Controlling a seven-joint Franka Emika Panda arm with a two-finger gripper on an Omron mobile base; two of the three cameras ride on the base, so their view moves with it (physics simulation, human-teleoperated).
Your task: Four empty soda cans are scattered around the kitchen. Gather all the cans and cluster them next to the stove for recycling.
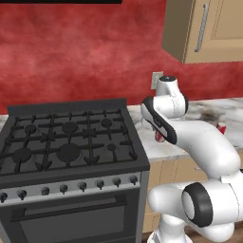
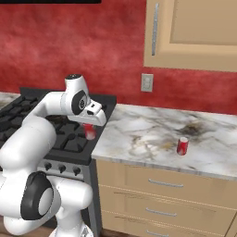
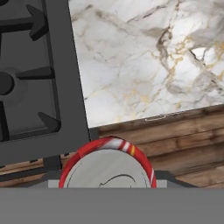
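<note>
Jaws [image 2: 90, 127] grip a red soda can [image 2: 90, 132]; I hold it over the marble table [image 2: 152, 139] edge beside the stove [image 1: 66, 142], ready to set down well away from second can [image 2: 183, 146].

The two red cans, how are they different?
The can in the gripper hangs in the air by the stove's edge; the can on the counter stands by itself. The held one is partly hidden by the jaws; the other shows whole. Both are red with silver tops.

Red mottled wall [image 2: 69, 41] behind the hand. Marble surface [image 2: 152, 134] beside it, tan drawers [image 2: 162, 194] below, tan cabinet [image 2: 194, 32] above. Wood floor [image 3: 175, 144] underneath.
</note>
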